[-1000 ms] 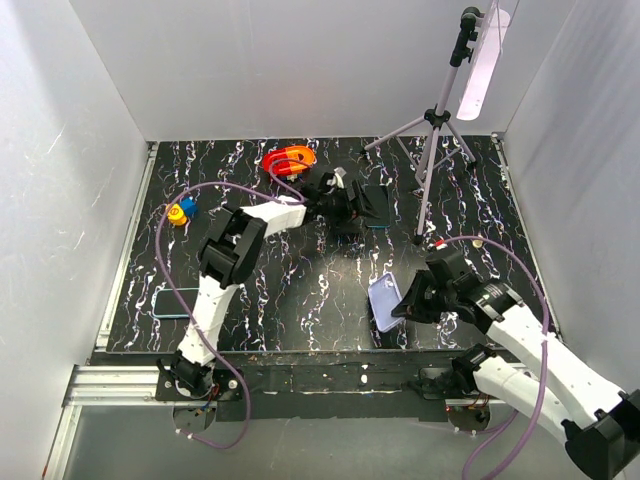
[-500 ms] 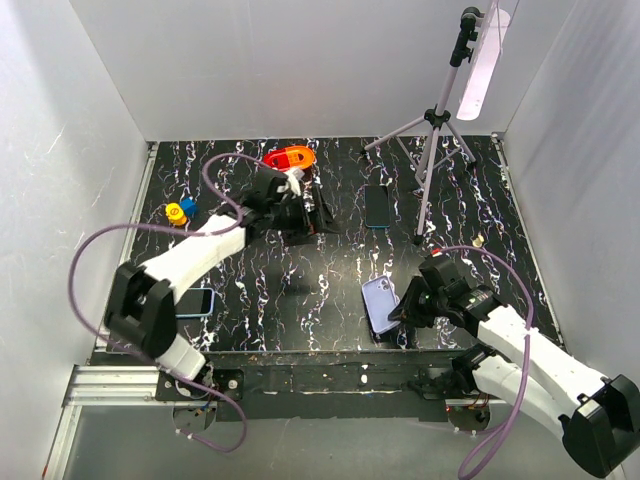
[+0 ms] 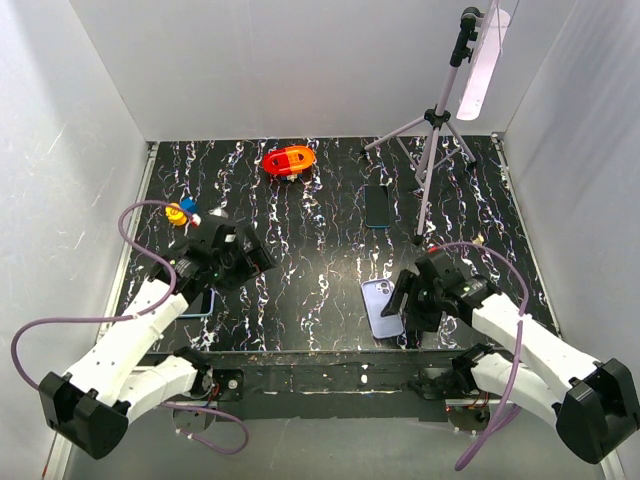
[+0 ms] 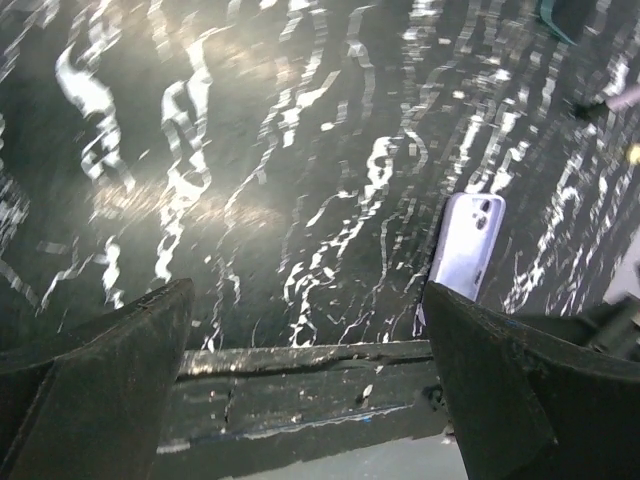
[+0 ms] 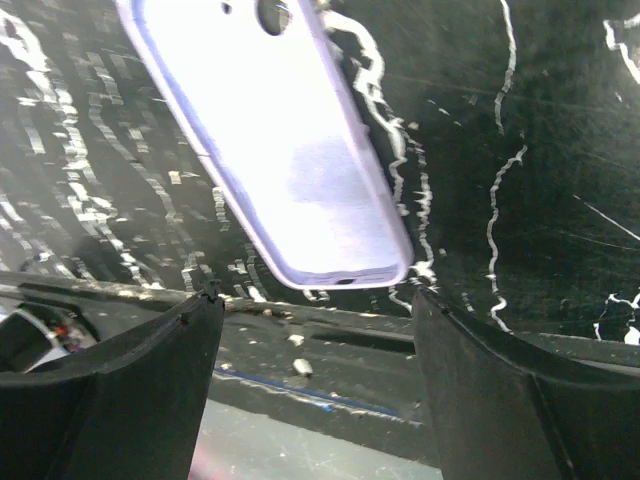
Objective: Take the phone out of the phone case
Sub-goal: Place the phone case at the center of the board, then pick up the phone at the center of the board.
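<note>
Top view placed the lavender phone case [image 3: 380,306] flat on the black table [image 3: 320,250] near its front edge, with the right gripper [image 3: 403,305] just beside it. The right wrist view showed the case back-up with its camera cutout, lying beyond that gripper's spread, empty fingers. Left wrist view showed the left gripper [image 4: 308,290] likewise released and holding nothing, well apart from the case.

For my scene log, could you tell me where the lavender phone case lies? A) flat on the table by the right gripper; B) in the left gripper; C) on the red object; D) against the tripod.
A: the lavender phone case lies flat on the table beside the open right gripper, ungripped.
</note>
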